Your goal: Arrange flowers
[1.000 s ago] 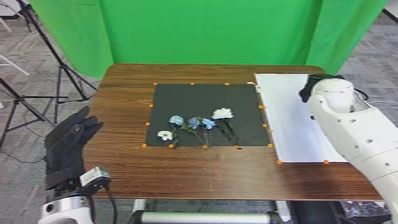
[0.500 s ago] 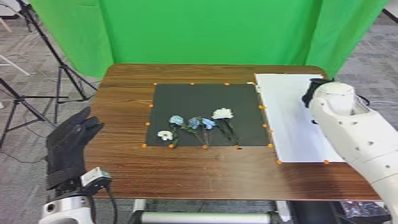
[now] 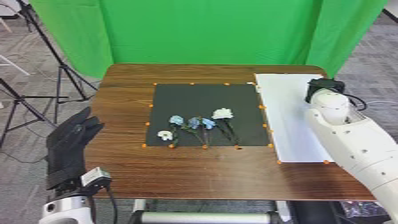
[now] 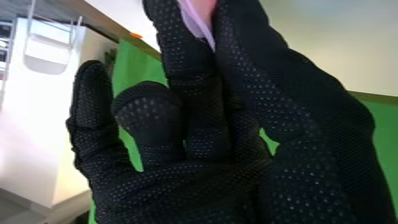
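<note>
Slantwise; rightmost flower [image 3: 223,114] (blossom-end away)

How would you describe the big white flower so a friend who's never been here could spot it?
On the brown table, find the black sheet with flowers lying on its nearer half. The big white flower is at the row's right end. Its bloom looks larger than the small white flower at the left end, with blue flowers between them.

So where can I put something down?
The dark sheet is bare beyond the flowers, and so is the brown table between that sheet and its near edge. Crowded: among the flowers and by the right robot hand.
</note>
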{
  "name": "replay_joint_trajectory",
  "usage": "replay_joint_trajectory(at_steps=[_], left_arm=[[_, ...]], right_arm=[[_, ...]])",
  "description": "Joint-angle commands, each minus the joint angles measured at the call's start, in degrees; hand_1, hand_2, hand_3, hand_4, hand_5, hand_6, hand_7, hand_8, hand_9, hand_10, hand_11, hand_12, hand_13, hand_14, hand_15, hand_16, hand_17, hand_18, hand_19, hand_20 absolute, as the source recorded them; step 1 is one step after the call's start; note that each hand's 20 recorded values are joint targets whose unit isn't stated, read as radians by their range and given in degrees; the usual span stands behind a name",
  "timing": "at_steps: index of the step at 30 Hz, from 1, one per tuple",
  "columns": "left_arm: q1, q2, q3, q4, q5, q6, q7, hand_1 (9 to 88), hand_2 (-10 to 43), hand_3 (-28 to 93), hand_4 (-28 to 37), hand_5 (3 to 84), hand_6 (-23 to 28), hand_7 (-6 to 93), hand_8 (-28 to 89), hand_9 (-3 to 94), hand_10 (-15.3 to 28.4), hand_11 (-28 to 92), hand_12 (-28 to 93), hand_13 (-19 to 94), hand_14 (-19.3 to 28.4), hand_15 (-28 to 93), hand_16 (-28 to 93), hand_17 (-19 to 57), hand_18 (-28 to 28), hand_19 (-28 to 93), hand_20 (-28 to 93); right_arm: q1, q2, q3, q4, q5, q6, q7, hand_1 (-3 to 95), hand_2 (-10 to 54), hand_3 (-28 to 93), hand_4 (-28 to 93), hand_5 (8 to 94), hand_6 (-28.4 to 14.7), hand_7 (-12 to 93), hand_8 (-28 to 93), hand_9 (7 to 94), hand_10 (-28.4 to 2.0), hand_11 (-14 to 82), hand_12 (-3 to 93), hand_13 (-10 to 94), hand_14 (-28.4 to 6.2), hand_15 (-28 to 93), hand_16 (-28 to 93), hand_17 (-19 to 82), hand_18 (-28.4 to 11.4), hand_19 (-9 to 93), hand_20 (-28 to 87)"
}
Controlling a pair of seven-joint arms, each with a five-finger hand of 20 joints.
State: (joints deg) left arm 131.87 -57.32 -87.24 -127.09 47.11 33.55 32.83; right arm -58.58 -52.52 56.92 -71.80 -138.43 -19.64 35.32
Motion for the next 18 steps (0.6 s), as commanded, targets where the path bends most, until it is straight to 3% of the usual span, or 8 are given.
replay_joint_trajectory(at_steps=[1, 9, 18], left_arm=[[0.74, -0.24, 0.20, -0.39, -0.12, 0.23, 0.51, 27.4, 3.7, 83, -16.9, 43.8, 13.0, 16.4, -11, 35.8, 21.2, 43, 7, 27, 28.3, 70, -19, -8.0, 23.1, 57, 18], [0.88, -0.12, 0.34, -0.51, -0.32, 0.51, 0.87, 27.3, 3.6, 83, -17.0, 43.8, 13.0, 16.6, -11, 35.8, 21.2, 43, 7, 27, 28.2, 70, -19, -8.0, 23.0, 57, 18], [1.35, -0.50, -0.07, -0.65, -0.06, 0.43, 0.38, 27.2, 3.6, 83, -17.0, 43.7, 13.0, 16.4, -11, 35.8, 21.1, 43, 7, 27, 28.3, 70, -19, -8.0, 23.0, 57, 18]], right_arm=[[-0.65, 1.02, -0.86, -1.65, -1.53, 4.64, -0.92, 58.5, -9.5, 74, -28, 77.9, 0.2, 30, 1, 91.2, -6.3, 12.8, 36.8, 69, -8.6, 80, 32, 20, -24.9, 76, 34], [-2.12, 1.82, -0.63, -7.12, -1.21, 8.46, -2.54, 58.4, -9.5, 75, -28, 79.4, 0.3, 29, 3, 92.0, -5.9, 12.7, 37.1, 70, -8.7, 80, 33, 20, -25.4, 76, 34], [-14.88, 1.82, 6.12, -22.74, -5.10, 8.76, -9.55, 58.4, -9.5, 76, -28, 80.0, 0.0, 28, 4, 92.2, -6.3, 12.8, 37.9, 70, -9.4, 80, 33, 20, -25.8, 77, 34]])
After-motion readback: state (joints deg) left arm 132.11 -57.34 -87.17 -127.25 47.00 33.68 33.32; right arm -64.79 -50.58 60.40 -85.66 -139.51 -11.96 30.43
